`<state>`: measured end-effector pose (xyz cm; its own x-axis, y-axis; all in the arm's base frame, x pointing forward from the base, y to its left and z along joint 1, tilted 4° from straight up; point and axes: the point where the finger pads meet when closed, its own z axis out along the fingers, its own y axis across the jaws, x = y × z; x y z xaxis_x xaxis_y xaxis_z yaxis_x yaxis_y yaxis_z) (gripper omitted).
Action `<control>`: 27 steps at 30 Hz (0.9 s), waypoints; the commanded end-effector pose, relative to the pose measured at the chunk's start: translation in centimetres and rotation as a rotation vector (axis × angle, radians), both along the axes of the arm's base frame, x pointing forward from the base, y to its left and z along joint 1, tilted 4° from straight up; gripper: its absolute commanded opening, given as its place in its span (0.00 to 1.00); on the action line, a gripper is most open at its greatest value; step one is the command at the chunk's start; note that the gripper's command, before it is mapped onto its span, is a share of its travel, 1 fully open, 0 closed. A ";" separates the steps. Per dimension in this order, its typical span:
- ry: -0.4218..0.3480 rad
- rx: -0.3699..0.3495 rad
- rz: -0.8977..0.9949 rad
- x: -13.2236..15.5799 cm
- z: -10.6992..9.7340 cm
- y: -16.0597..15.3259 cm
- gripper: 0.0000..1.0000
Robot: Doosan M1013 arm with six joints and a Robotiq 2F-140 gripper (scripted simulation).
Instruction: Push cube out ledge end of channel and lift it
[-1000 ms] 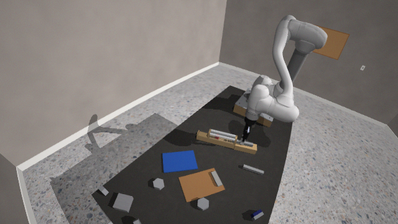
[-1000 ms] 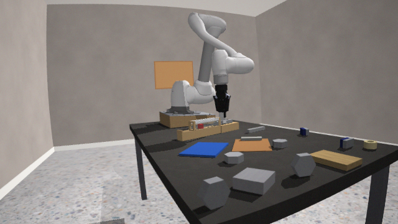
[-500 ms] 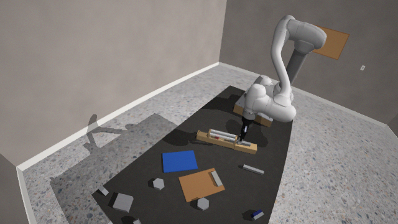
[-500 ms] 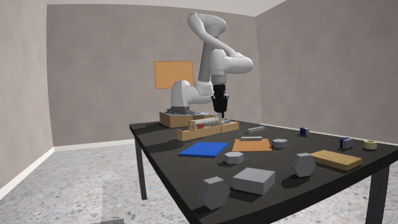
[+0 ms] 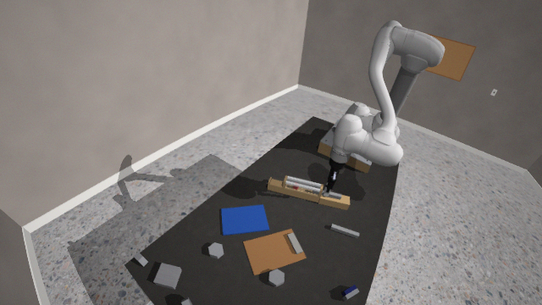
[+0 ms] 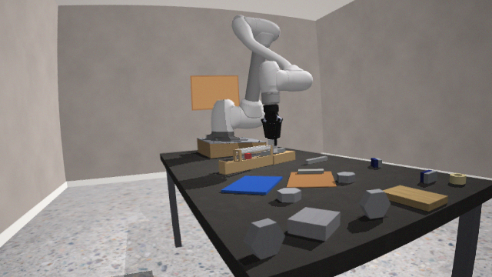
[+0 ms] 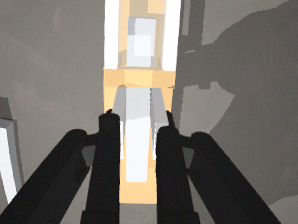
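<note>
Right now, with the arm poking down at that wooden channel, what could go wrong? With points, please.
The red cube (image 6: 247, 156) may jam under the pale bars (image 5: 304, 182) (image 6: 254, 149), which run along the channel (image 5: 296, 193) (image 6: 246, 165) (image 7: 139, 195). The fingers are down close around a grey piece (image 7: 137, 150) on the channel's end, so a slight sideways drift might knock the channel askew.

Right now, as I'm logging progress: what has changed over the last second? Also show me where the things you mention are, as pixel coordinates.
The gripper (image 5: 328, 191) (image 6: 274, 147) (image 7: 138, 99) has shifted slightly along the channel (image 5: 296, 194) (image 6: 246, 166) (image 7: 112, 78), toward the red block (image 5: 295, 187) (image 6: 248, 156). I cannot tell whether it has gripped anything. The channel and red block look unmoved.
</note>
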<state>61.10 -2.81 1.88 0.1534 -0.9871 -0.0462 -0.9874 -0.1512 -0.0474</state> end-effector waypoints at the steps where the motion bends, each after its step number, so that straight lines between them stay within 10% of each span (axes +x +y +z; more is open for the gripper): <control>1: -0.002 0.003 -0.003 0.2 0.0 -0.3 0.00; 16: -0.002 0.003 -0.003 0.2 0.0 -0.3 0.00; 17: -0.002 0.003 -0.003 0.2 0.0 -0.3 0.23; 27: -0.002 0.003 -0.003 0.2 0.0 -0.3 0.23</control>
